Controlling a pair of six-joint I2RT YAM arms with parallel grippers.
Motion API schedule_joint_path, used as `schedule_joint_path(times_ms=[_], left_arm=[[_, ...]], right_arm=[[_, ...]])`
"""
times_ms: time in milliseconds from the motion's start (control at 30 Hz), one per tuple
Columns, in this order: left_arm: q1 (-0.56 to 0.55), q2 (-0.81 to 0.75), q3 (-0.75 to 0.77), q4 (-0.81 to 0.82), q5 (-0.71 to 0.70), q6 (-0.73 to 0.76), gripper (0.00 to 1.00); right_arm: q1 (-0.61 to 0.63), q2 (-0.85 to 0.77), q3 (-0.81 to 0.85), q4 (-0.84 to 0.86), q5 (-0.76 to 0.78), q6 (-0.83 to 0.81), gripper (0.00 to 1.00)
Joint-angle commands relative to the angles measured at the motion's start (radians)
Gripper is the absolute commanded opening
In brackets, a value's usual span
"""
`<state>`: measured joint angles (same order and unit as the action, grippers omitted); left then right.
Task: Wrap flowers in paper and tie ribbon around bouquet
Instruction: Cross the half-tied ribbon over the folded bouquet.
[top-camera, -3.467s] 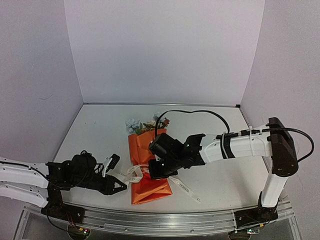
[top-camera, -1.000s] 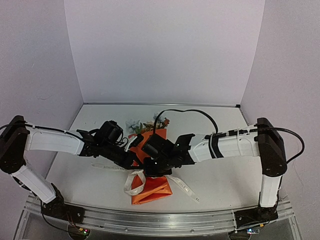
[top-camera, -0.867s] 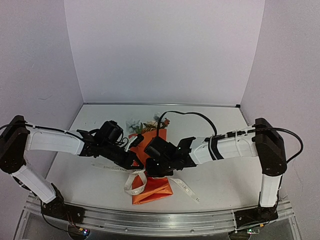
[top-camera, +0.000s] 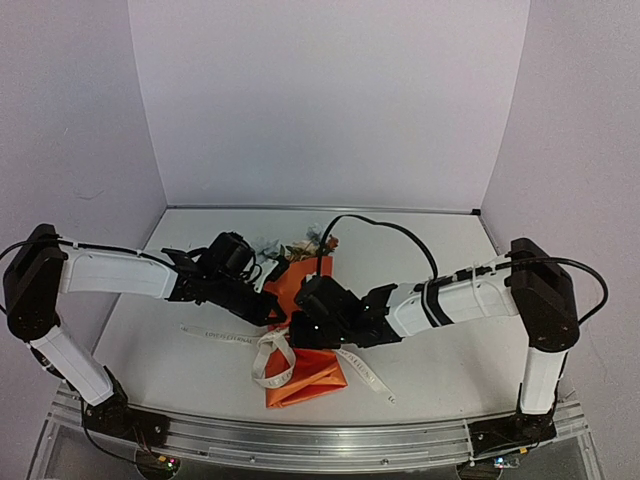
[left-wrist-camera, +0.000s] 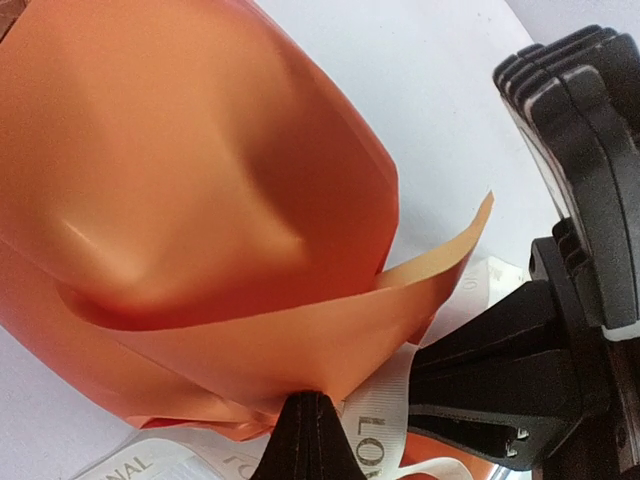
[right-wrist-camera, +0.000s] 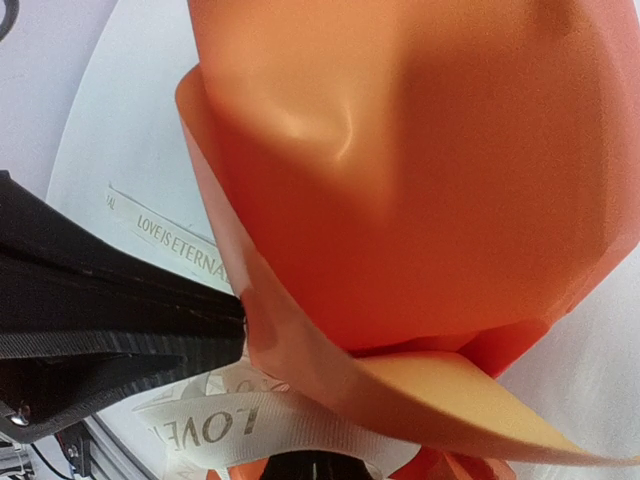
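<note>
The bouquet (top-camera: 308, 278) lies in the middle of the table, an orange paper (top-camera: 312, 374) cone with its flowers (top-camera: 298, 248) showing at the far end. A cream ribbon (top-camera: 270, 362) loops round its pinched waist, and both ends trail on the table. My left gripper (top-camera: 278, 314) and right gripper (top-camera: 300, 330) meet at that waist. In the left wrist view the left gripper (left-wrist-camera: 308, 415) is shut under the paper (left-wrist-camera: 200, 200), with the ribbon (left-wrist-camera: 385, 420) at its tip. In the right wrist view the right gripper (right-wrist-camera: 305, 465) is shut on the ribbon (right-wrist-camera: 215, 428) below the paper (right-wrist-camera: 420, 170).
A black cable (top-camera: 380, 225) arches over the right arm behind the bouquet. An aluminium rail (top-camera: 320, 440) runs along the near table edge. White walls close off the back and both sides. The ribbon's printed left end (top-camera: 215, 335) lies flat on the table.
The left arm swung in from the near left to the bouquet's waist and shut there. Over the last second both grippers shifted slightly and the ribbon loop widened.
</note>
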<state>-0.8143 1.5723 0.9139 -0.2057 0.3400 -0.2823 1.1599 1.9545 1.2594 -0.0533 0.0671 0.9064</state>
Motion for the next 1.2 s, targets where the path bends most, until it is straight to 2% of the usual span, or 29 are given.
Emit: schedule_joint_path(times_ms=[0,333,800,1167], left_arm=[[0.006,0.004,0.036,-0.022,0.058,0.033,0.0],[0.004,-0.034,0.019,-0.037,0.165,0.008,0.0],[0.004,-0.081,-0.045,0.041,0.142,-0.034,0.0],[0.005,-0.072,-0.077,0.124,0.145,-0.057,0.0]], right_arm=[[-0.008,-0.063,-0.012,0.046,0.023,-0.014,0.0],[-0.008,-0.058,-0.017,0.083,0.005,-0.014,0.0],[-0.013,-0.047,-0.029,0.109,-0.024,0.0,0.0],[-0.04,-0.054,-0.151,0.396,-0.1,0.039,0.0]])
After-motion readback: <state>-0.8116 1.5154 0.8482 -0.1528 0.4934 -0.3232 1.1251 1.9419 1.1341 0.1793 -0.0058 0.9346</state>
